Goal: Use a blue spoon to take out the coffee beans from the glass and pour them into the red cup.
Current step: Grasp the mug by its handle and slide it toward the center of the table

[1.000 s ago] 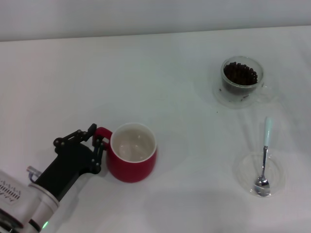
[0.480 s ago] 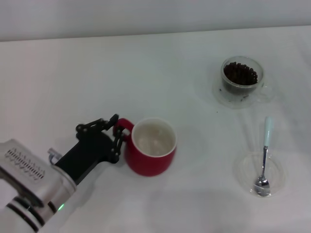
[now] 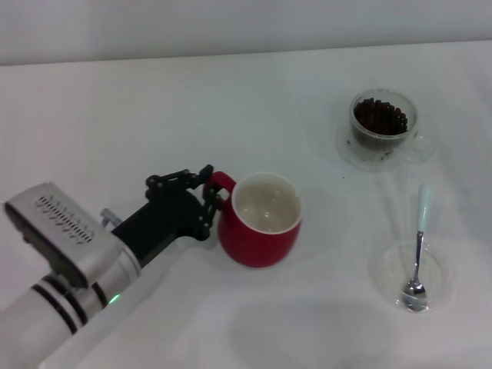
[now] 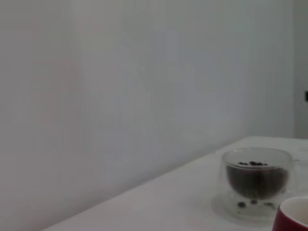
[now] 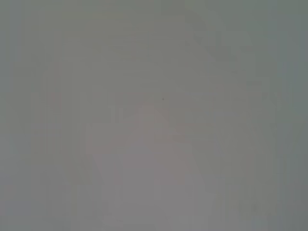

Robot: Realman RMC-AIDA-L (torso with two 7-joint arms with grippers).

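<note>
Left hand (image 3: 209, 201) clamped on loop handle of red cup (image 3: 265, 223), cup upright on worktop (image 3: 154, 115), near centre. Glass (image 3: 383, 127) with coffee beans (image 3: 380, 115) far right; blue spoon (image 3: 417, 246) near right, bowl resting in clear dish (image 3: 409, 274). Right hand out of sight.

Step judged: positioning cup toward glass. Keep it level, slide slowly, stop well short of glass and spoon so scooping path is short.

Glossy red cup (image 3: 257, 231), cream inside; pale-blue-handled spoon (image 3: 419, 238).
</note>
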